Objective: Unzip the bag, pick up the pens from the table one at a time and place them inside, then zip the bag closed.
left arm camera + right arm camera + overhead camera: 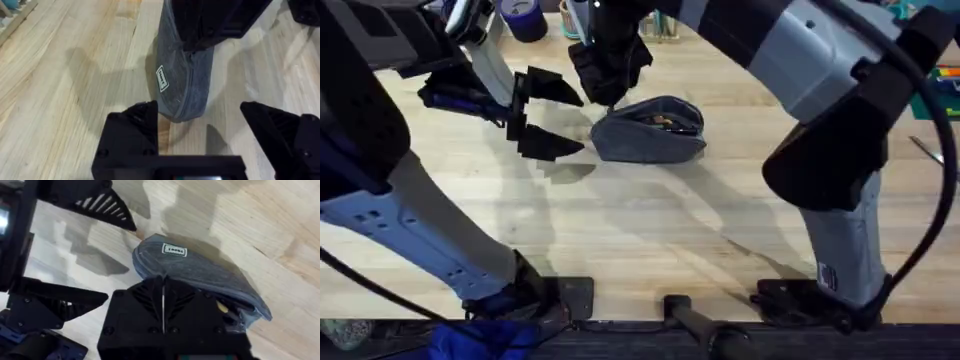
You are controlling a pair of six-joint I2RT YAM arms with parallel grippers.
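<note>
The blue-grey bag point(650, 135) lies on the table point(620, 230) with its zipper partly open toward its right end. Inside the opening a piece of a yellow pen point(222, 309) shows; more dark contents point(665, 121) lie there too. My right gripper point(611, 95) comes down on the bag's left part, fingers point(150, 307) shut together on the zipper line; the pull itself is hidden under them. My left gripper point(548, 117) hovers just left of the bag's rounded end point(182, 107), open, with nothing between its fingers point(132, 132).
A dark blue cup point(523, 18) and other containers stand at the table's far edge. A green mat point(948, 95) and a thin metal item point(925, 148) lie at the right edge. Bare wood stretches in front of the bag.
</note>
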